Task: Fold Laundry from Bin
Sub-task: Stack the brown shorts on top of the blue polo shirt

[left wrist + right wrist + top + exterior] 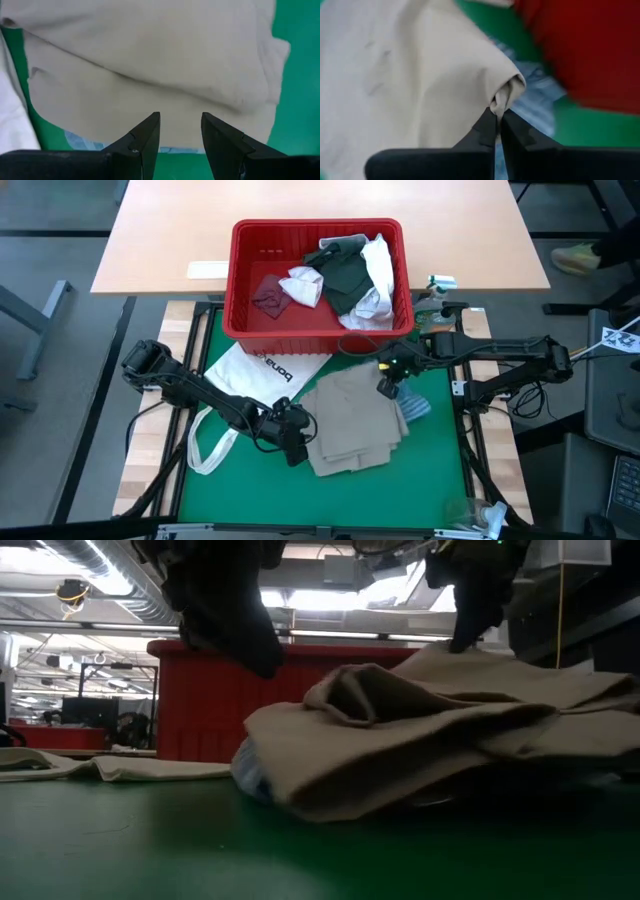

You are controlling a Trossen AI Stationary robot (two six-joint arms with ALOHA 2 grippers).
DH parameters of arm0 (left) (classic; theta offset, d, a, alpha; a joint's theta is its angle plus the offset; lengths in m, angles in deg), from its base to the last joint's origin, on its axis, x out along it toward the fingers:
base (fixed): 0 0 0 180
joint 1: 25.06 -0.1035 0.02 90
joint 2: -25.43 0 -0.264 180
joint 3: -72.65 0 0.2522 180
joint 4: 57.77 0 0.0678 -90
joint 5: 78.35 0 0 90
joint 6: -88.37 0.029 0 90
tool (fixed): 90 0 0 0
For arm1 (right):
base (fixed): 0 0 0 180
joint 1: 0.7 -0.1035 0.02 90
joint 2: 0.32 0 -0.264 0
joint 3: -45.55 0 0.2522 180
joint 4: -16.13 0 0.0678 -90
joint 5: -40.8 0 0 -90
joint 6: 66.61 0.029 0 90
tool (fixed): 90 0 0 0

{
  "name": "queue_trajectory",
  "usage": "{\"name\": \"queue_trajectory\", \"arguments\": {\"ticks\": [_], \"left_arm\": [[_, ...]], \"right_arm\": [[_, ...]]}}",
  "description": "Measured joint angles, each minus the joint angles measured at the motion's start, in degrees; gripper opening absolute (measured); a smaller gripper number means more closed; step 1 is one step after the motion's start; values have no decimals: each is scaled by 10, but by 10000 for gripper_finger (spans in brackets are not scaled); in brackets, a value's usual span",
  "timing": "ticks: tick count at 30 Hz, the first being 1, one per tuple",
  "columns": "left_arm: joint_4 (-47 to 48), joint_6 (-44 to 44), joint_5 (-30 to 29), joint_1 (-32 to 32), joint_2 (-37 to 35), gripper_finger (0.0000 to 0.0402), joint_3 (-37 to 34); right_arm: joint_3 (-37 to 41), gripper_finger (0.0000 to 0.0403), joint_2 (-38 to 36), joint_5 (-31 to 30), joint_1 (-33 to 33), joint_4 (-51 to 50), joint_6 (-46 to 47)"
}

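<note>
My right gripper (499,120) is pinching the tan shirt (350,420) corner; lifting slowly, keeping the fold flat (left gripper (180,132) spread, hovering beside the hem).

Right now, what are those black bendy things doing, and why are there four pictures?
Those are two robot arms, and each ends in a pincer with two fingers. One picture looks down from above the table. One looks across the table from its surface. The other two come from small cameras on each arm's wrist.

On the green mat lies a tan shirt, with a bit of blue-striped cloth peeking out from under it. Beside it lies a white tote bag with black letters. Behind them stands a red basket with more clothes inside.

The right pincer is shut on a corner of the tan shirt, pinching a small fold. The left pincer is open and holds nothing, right at the shirt's other side. It looks like they are folding it.
</note>
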Motion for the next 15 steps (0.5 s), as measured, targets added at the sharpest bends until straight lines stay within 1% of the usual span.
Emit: {"name": "queue_trajectory", "arguments": {"ticks": [3,6,10,15], "left_arm": [[-2,-1,0,-2,0,139,0],[-2,-1,-1,-2,0,139,0],[-2,-1,-1,-2,0,139,0],[-2,-1,-1,-2,0,139,0]], "right_arm": [[0,9,0,-54,0,14,-28],[0,13,0,-93,0,26,-47],[0,32,0,-111,0,27,-59],[0,49,0,-113,0,27,-59]]}}
